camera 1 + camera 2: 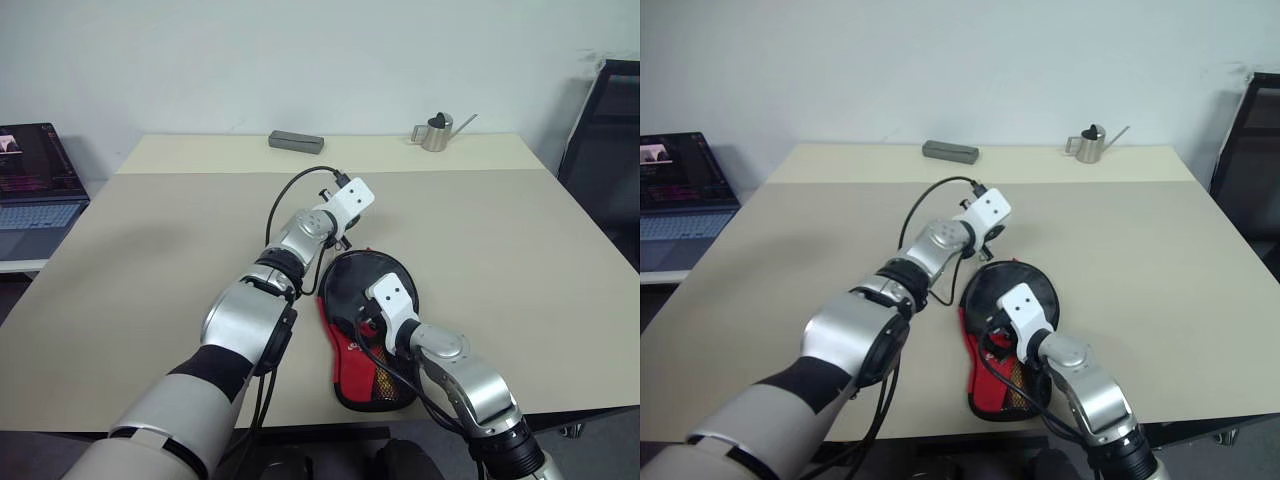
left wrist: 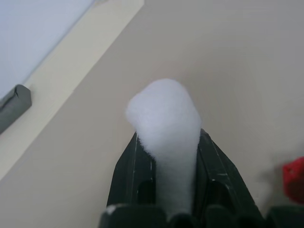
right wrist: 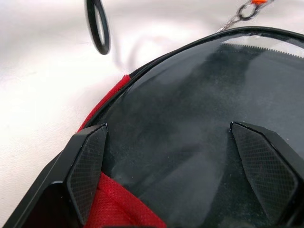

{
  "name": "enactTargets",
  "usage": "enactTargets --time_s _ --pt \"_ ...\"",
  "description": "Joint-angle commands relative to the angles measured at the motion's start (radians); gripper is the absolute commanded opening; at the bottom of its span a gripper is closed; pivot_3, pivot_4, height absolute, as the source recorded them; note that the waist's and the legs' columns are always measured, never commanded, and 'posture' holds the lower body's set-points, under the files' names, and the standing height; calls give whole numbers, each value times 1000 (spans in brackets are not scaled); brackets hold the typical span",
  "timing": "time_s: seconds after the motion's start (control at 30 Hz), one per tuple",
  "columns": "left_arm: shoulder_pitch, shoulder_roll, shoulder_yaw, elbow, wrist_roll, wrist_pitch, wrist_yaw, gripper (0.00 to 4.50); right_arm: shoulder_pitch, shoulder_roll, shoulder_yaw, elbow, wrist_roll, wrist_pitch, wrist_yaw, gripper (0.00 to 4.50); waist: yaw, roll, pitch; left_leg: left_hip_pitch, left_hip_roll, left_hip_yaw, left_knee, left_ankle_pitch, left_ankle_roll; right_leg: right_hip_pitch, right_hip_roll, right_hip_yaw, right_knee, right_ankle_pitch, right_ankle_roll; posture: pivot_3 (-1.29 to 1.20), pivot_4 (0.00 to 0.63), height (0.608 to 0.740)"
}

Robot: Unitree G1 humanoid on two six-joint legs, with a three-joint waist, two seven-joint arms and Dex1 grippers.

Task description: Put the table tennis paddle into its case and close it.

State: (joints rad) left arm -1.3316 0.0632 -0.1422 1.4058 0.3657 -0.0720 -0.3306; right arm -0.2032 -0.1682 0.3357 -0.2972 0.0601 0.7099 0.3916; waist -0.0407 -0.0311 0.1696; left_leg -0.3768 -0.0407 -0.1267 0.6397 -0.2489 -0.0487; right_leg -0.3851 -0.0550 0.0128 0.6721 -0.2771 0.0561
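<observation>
The case lies flat near the table's front edge, its round black end pointing away from me and its red mesh part nearest me. My left gripper hovers just beyond the round end, shut on the white fluffy pompom. A thin chain runs off the zipper rim toward it. My right gripper is open, its fingers spread over the case's dark face. The paddle is hidden; I cannot tell it apart from that dark face.
A small grey box and a metal watering can stand at the table's far edge. A laptop sits on a side surface to the left. A black chair stands at the right.
</observation>
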Motion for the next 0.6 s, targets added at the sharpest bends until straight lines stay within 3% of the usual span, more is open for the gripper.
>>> enactTargets --time_s 0.03,0.2,0.53,0.6 --pt "-71 -13 -5 -28 20 -39 55 556 103 -5 76 75 7 131 1 4500 0 0 0 0 0 0 0 0 0 0 0 0 0 0 0 0 150 740" --pt "-73 -27 -33 -25 61 -40 95 556 118 -3 75 57 9 138 -13 4500 1 0 0 -1 0 0 -2 0 0 0 0 -1 -3 0 1 0 150 740" --pt "45 -94 -101 -20 107 -30 -81 556 101 30 66 69 10 137 -40 4500 -3 1 -5 2 0 1 -10 0 0 0 0 0 -8 0 1 0 150 740" --pt "54 -99 -92 -22 96 -22 -98 1293 98 31 62 70 10 137 -41 4500 -4 1 -5 2 1 1 -10 0 0 0 0 0 -8 0 1 0 150 740"
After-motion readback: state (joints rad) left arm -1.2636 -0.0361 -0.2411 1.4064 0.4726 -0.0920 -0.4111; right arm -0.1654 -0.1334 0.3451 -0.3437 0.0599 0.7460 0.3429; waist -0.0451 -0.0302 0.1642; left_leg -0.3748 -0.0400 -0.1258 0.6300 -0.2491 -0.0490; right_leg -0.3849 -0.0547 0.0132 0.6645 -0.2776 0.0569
